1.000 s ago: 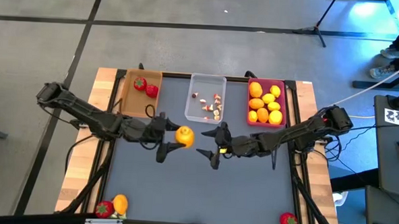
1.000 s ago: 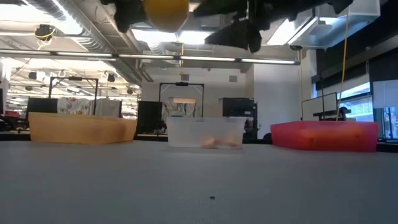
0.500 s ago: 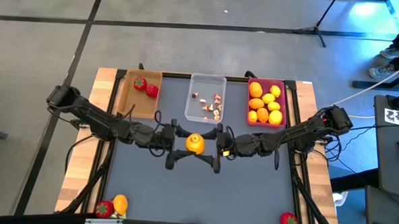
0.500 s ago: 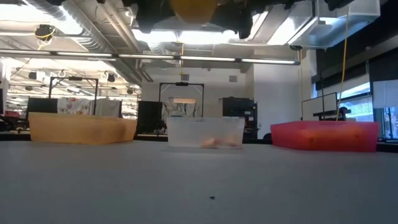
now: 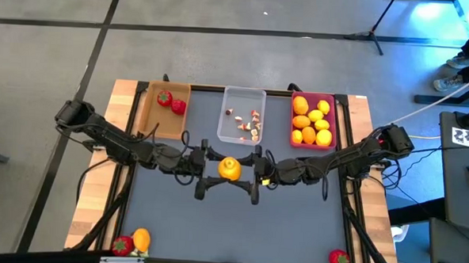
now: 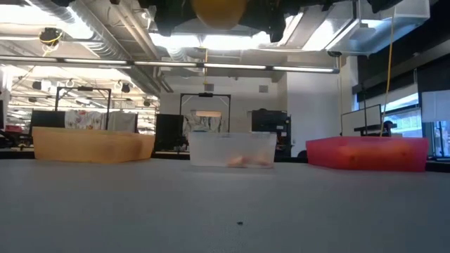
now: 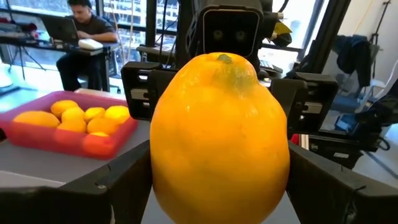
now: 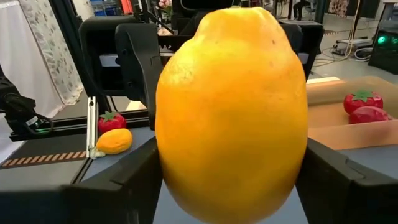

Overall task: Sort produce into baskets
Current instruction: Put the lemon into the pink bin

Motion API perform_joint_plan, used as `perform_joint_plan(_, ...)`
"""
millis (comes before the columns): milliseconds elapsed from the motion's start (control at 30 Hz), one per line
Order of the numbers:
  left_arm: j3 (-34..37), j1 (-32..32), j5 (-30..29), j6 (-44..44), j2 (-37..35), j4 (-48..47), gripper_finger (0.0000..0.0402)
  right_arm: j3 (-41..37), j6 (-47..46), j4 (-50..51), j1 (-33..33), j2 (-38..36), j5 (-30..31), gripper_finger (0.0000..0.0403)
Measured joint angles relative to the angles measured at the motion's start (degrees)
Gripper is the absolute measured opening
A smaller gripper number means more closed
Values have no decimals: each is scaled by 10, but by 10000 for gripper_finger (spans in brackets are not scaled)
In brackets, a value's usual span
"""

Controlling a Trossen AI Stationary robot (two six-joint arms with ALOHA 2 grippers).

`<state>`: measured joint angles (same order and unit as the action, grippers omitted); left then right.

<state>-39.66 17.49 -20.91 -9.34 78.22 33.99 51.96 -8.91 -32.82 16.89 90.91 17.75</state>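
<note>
A big yellow-orange fruit (image 5: 229,168) hangs high above the middle of the grey table, at the top edge of the low view (image 6: 219,10). My left gripper (image 5: 217,169) comes at it from the table's left and my right gripper (image 5: 243,171) from the right, both level and shut on it. The tan basket (image 5: 159,124) holds two strawberries, the clear basket (image 5: 221,123) holds mushroom bits, and the pink basket (image 5: 292,118) holds several orange fruits. My left gripper pinches the fruit between its two fingers at the lower sides (image 7: 163,171). The fingers come level from the table's left. The fruit stands upright with its stem end up, lifted clear of the table. My right gripper has its two fingers against the fruit's lower sides (image 8: 169,171), one on each side. It comes level from the table's right, opposite my left gripper. The fruit fills the gap between the fingers.
A strawberry (image 5: 122,244) and an orange fruit (image 5: 141,238) lie at the near left corner, another strawberry (image 5: 339,259) at the near right. The three baskets line the far edge. A person sits at a desk beyond the table (image 7: 84,25).
My left gripper has carried the fruit toward the table's right and a little toward its near edge, in between my right gripper's fingers. Both grippers have turned so that they face each other squarely. In the last half second nothing has shifted.
</note>
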Motion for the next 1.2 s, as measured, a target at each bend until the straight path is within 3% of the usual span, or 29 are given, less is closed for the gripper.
perform_joint_plan(300,0,0,-4,-42,0,-8,308,0,-8,3,0,0,0,290)
perform_joint_plan(533,0,14,-19,-35,1,-16,384,1,12,30,0,-3,23,282)
perform_joint_plan(667,-1,17,-25,-29,1,-17,386,2,15,55,1,-15,51,286)
perform_joint_plan(800,-1,16,-34,-28,0,-34,376,2,11,117,2,-47,112,285)
perform_joint_plan(900,-1,20,-10,-39,1,-61,378,2,0,167,-2,-81,195,286)
perform_joint_plan(1100,-1,19,-20,-71,1,-118,381,1,-25,287,1,-149,260,287)
perform_joint_plan(1200,-1,18,-17,-84,1,-138,381,2,-37,355,-9,-186,321,287)
